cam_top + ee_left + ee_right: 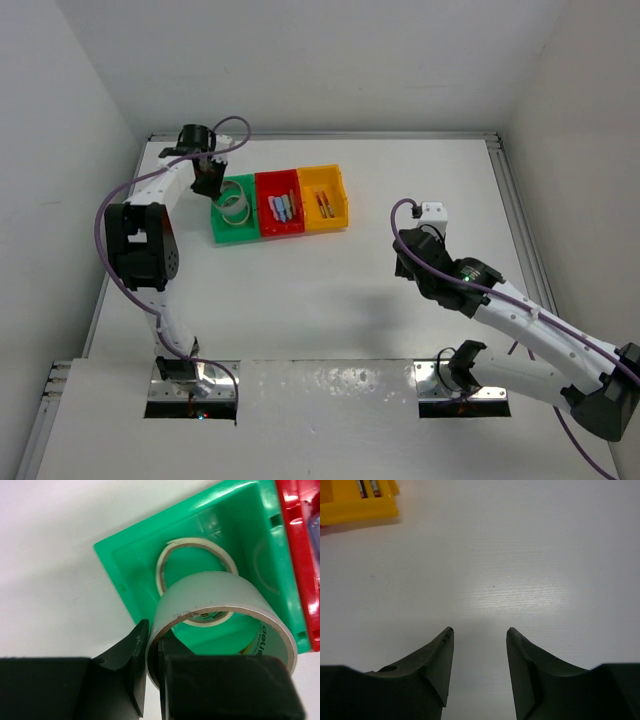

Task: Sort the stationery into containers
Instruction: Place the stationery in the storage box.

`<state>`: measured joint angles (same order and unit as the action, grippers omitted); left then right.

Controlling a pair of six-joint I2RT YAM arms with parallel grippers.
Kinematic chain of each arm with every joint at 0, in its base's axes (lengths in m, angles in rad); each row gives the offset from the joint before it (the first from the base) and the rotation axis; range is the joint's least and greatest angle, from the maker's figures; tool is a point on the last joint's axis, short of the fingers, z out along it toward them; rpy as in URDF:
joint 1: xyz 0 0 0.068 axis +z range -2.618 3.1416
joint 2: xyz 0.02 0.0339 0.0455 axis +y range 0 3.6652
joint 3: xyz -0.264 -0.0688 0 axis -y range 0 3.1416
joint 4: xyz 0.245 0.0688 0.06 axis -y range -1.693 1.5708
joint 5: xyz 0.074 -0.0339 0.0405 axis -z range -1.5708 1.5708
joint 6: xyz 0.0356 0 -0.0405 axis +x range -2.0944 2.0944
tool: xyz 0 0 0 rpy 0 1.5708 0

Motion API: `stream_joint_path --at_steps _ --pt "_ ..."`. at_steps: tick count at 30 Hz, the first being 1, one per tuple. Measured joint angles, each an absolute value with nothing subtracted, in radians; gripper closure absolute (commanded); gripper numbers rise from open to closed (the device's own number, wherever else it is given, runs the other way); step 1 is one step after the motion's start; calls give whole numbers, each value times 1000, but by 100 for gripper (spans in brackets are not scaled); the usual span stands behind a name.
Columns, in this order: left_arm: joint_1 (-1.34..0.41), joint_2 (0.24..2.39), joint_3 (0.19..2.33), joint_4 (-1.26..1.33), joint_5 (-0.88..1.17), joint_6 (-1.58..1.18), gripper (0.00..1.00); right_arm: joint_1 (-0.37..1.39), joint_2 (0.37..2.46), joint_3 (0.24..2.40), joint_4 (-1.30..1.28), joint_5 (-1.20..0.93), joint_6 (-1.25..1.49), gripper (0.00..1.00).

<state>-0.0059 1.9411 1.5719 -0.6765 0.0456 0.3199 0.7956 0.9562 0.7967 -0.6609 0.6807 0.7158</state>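
My left gripper (210,180) (154,642) is shut on the wall of a wide clear tape roll (215,592), one finger inside the ring and one outside. It holds the roll (236,197) tilted just over the green bin (125,555) (222,232). A thinner tape ring (161,570) lies flat in that bin. The red bin (280,228) (295,535) holds several stubby sticks (283,208). The yellow bin (325,222) (355,511) holds thin pens (322,203) (367,487). My right gripper (403,262) (480,632) is open and empty over bare table.
The three bins stand in a row at the back left of the white table (330,300). Side walls and a raised back rail (380,135) close the table in. Purple cables (110,215) run along both arms.
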Motion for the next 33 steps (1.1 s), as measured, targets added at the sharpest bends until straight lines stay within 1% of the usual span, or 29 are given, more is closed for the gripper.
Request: stream_joint_path --at_steps 7,18,21,22,23,24,26,31,33 --pt "-1 1942 1578 -690 29 321 100 796 956 797 -661 681 715 54" --pt "-74 1991 1570 -645 -77 342 100 796 956 797 -661 681 715 54" --pt "-85 2035 1572 -640 -90 345 97 796 956 797 -664 682 715 54" --pt "-86 2046 1575 -640 -99 347 95 796 956 797 -665 682 715 54" --pt "-87 2049 1579 -640 -104 347 86 796 956 797 -666 682 715 54" --pt "-88 2049 1581 -640 -105 349 82 796 956 797 -667 682 715 54" --pt "-91 2049 1585 -633 -104 346 67 796 955 797 -668 682 716 54" --pt "-91 2049 1586 -632 -93 335 54 796 955 797 -668 682 716 54" --pt "-91 2049 1591 -637 -86 331 53 796 955 797 -668 681 716 54"
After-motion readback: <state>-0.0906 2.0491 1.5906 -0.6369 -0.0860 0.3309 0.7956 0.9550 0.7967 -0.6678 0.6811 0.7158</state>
